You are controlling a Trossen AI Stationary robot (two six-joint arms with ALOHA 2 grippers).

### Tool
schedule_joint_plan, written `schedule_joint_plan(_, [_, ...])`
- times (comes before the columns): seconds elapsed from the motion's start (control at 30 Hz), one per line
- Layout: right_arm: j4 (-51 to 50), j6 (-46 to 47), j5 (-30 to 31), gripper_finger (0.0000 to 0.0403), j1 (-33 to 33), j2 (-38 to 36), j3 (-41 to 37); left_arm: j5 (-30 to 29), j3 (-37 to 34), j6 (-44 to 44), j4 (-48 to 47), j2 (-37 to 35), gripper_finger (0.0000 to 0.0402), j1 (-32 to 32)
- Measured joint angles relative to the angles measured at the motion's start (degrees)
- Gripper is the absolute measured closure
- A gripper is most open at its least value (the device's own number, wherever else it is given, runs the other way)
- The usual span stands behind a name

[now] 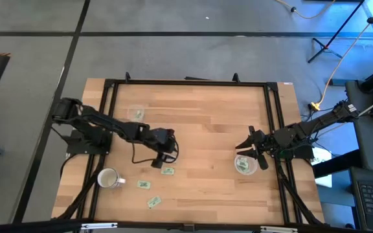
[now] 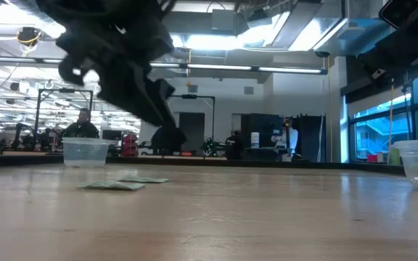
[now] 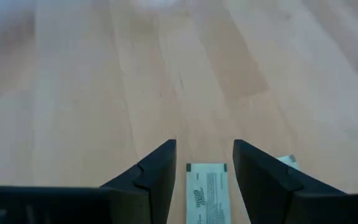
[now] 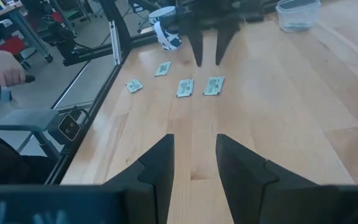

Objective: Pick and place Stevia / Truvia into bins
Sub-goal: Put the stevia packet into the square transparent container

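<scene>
Several pale green and white Stevia sachets lie flat on the wooden table near its front left: one shows between the fingers of my left gripper, another just beside it. My left gripper hangs open over this cluster, slanting down, touching nothing. A clear bin stands at the far left. A second clear bin, with sachets in it, stands at the right. My right gripper waits open next to that bin.
A white mug stands near the front left corner, close to the sachets. A black frame runs around the table's edges. Bare wood stretches between the two arms. People and desks show in the room beyond the table.
</scene>
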Motion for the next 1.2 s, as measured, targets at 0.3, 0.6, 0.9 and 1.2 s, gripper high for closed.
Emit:
schedule_joint_plan(0.3, [-0.03,0.06,0.03,0.0280,-0.01,0.02,0.00,1.22,2.44,2.33,1.22,7.82,0.0250,0.45])
schedule_joint_plan(0.6, [-0.03,0.09,0.03,0.0280,0.01,0.00,0.00,2.23,2.71,1.80,-0.68,12.21,0.0256,1.68])
schedule_joint_plan(0.9, [-0.08,0.11,0.03,0.0280,0.00,0.00,0.00,2.51,2.97,2.30,-0.18,14.51,0.0256,1.97])
schedule_joint_plan(1.2, [-0.46,0.10,0.03,0.0280,0.00,0.00,0.00,2.21,2.97,2.89,-1.33,14.66,0.0280,1.97])
